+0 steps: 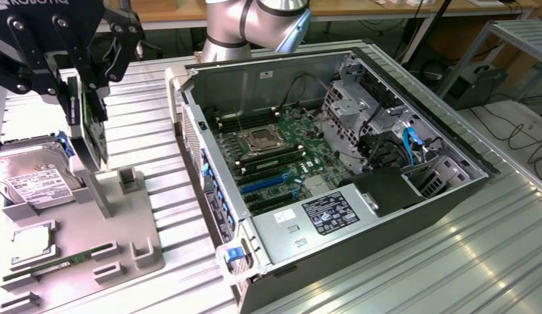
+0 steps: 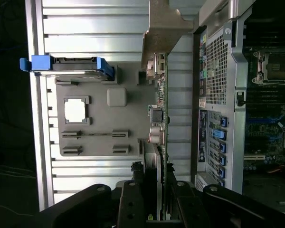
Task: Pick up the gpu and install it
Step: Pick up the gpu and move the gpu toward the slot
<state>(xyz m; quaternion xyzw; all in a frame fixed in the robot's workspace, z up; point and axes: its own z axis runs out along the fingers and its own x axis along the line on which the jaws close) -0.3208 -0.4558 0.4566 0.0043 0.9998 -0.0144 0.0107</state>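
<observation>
One end effector (image 1: 79, 90) | fingers narrowly clamped on gpu (image 1: 95, 134) (card standing on edge) | over grey tray (image 1: 122, 226)

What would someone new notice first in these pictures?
Probably the black gripper at the exterior view's upper left, shut on the gpu, a flat green circuit card held on edge over a grey moulded tray. Next comes the big open metal computer case in the middle, with its green motherboard exposed.
</observation>
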